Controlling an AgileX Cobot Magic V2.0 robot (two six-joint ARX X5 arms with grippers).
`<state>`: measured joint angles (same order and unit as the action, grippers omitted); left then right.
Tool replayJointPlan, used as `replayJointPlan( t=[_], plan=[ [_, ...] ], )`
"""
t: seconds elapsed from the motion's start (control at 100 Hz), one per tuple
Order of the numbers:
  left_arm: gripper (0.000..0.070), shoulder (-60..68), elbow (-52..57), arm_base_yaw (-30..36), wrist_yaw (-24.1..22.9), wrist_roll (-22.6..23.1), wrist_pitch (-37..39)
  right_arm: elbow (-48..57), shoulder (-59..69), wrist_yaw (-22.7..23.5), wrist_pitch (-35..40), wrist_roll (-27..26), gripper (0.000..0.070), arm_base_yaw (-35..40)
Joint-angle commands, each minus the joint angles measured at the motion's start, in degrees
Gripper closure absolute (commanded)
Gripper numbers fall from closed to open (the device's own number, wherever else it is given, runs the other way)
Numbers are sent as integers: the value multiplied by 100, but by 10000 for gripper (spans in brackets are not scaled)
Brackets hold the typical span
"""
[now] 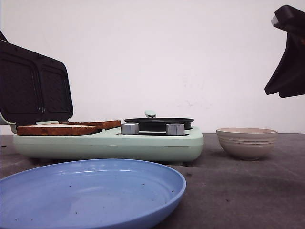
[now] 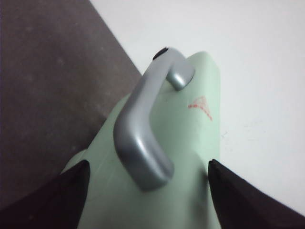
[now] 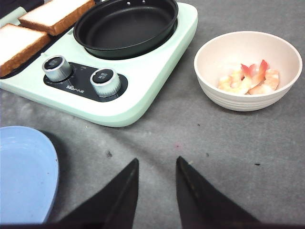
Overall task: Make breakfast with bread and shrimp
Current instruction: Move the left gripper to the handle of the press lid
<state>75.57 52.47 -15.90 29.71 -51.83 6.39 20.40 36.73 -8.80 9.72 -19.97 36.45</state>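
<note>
Two slices of bread [image 1: 66,127] lie side by side on the open grill plate at the left end of the mint-green breakfast maker [image 1: 143,143]. The shrimp [image 3: 250,80] sit in a beige bowl [image 1: 247,142] on the tabletop [image 1: 248,191], at about three o'clock from the maker and just apart from it. Between bread and bowl a black pan [image 1: 158,123] sits in the maker's right half, empty, with two silver knobs [image 3: 81,74] in front of it. A blue plate [image 1: 90,195] lies at six o'clock, nearest the camera.

The raised lid [image 1: 33,86] stands at nine o'clock, its dark plates facing the bread. The left gripper [image 2: 147,191] is spread wide on either side of the lid's grey handle [image 2: 143,129], not visibly pinching it. The right gripper [image 3: 156,191] hangs high at about two o'clock with its jaws a narrow gap apart, holding nothing.

The risk lies with the lid: since the left gripper does not clasp the handle, the lid could drop onto the bread. The shrimp are small and curled, so a narrow pinch may slip off one or nudge the light bowl.
</note>
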Motion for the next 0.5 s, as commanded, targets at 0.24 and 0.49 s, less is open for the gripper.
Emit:
replayJointPlan(
  t=[0.24,0.49],
  plan=[
    [276,367,127,-28,-4,-210,629,24,22,-2,-66,-22,553,55],
    [339,621,127,-26,31,-612,1128,24,22,-2,-63,-48,553,55]
  ],
)
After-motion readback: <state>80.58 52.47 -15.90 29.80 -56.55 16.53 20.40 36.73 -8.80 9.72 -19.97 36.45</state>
